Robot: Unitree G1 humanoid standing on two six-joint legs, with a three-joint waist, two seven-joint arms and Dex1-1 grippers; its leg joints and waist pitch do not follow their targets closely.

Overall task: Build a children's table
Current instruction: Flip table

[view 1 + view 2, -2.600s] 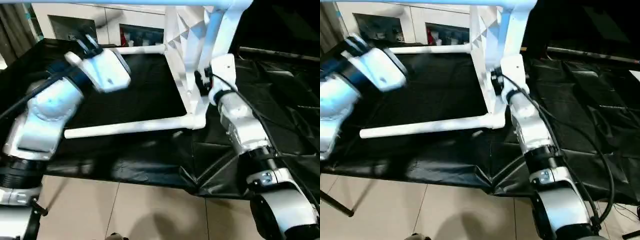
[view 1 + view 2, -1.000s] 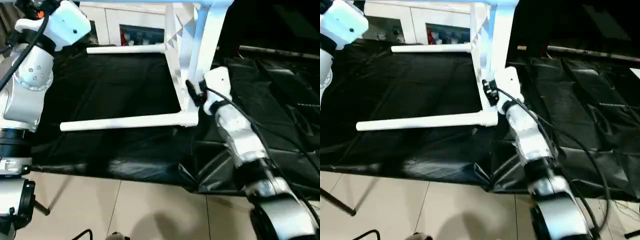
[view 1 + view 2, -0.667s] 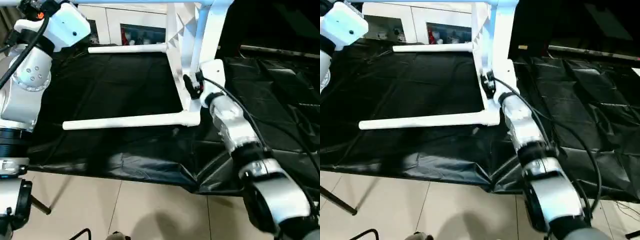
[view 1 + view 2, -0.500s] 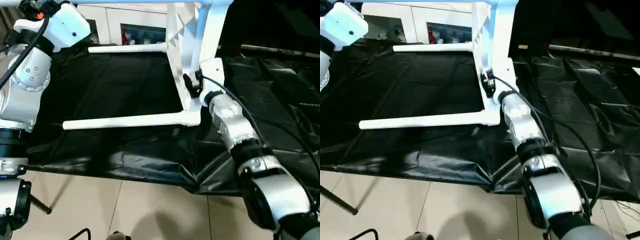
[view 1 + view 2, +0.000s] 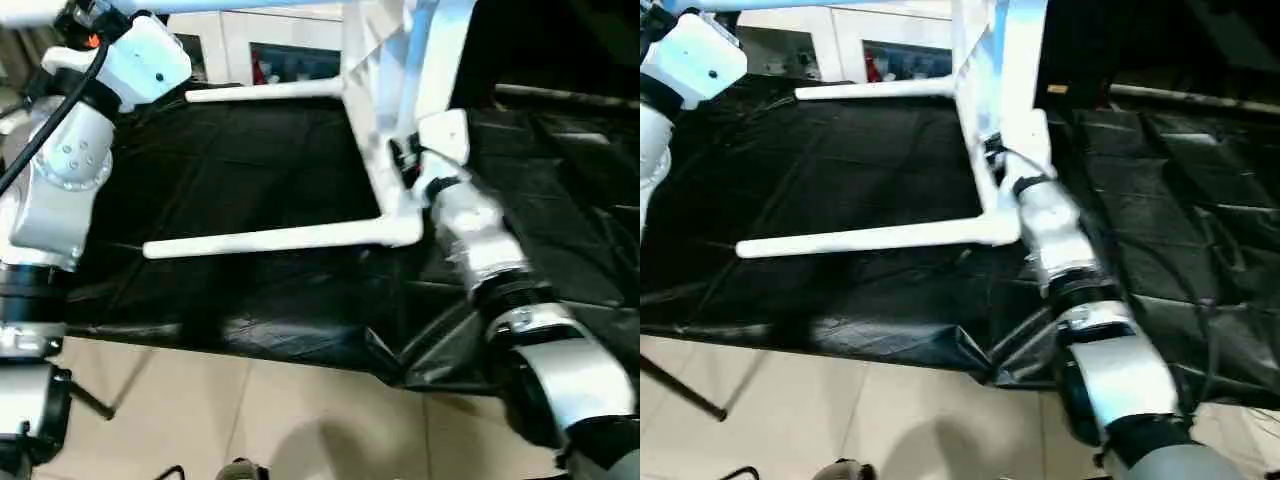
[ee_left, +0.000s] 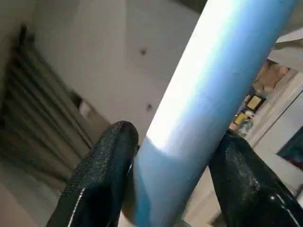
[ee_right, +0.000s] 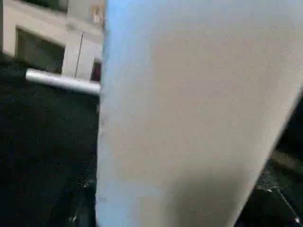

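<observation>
A black sheet (image 5: 250, 190) covers the work surface, with a pale tiled floor (image 5: 250, 420) in front and a white cabinet (image 5: 270, 60) behind.

In the head views, the table top (image 5: 385, 110) stands on its edge on the sheet. Two legs stick out of it sideways, toward the robot's left: a near leg (image 5: 270, 238) low down and a far leg (image 5: 265, 92) by the cabinet. A third leg (image 5: 200, 5) runs along the top of the picture, high up. The left arm reaches up to that high leg. The right gripper (image 5: 405, 160) is pressed close to the standing top, just above the near corner. Its fingers are nearly closed.

In the left wrist view, the left gripper (image 6: 173, 156) has its two black fingers (image 6: 102, 175) on both sides of a white tube, touching it. It is holding that leg.

In the right wrist view, a big white part sits right in front of the camera. A leg (image 7: 61, 81) shows far off over the black sheet. The fingers cannot be made out.

It looks like three legs are in their holes. A fourth one cannot be seen clearly. The table also has yet to be stood on its legs, so the job seems more than half done.
</observation>
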